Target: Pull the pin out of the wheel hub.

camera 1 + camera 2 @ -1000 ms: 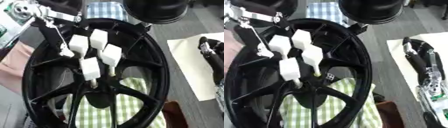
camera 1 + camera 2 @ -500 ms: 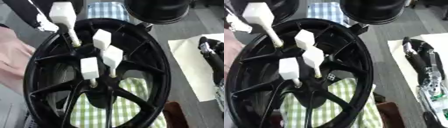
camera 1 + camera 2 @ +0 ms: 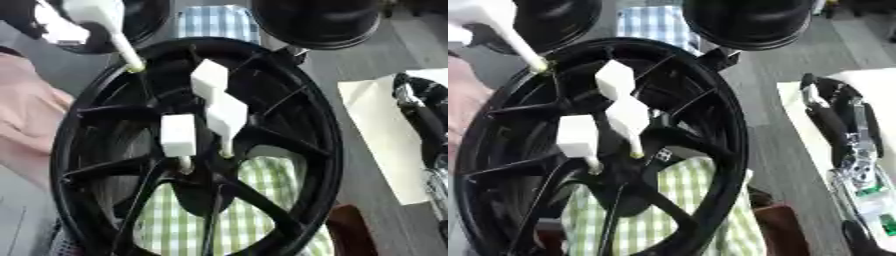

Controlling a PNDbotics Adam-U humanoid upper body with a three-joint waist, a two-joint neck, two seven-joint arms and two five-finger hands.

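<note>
- A green and white checked cloth lies nearest, showing through the lower gaps of the wheel.
- The black spoked wheel fills the middle of the view, its hub low in the centre.
- Three white-handled pins stand in the hub area: a left pin, a middle pin and an upper pin just behind it.
- On the right, the right hand rests on a pale sheet, black with silver parts; I cannot tell how its fingers are set.
- A fourth pin is out of the hub, raised at the upper left, its thin tip near the wheel's rim.
- The left hand cannot be made out; something white sits beside that pin's handle.
- Two black round shapes and a blue checked cloth lie beyond.
- No writing can be read.
</note>
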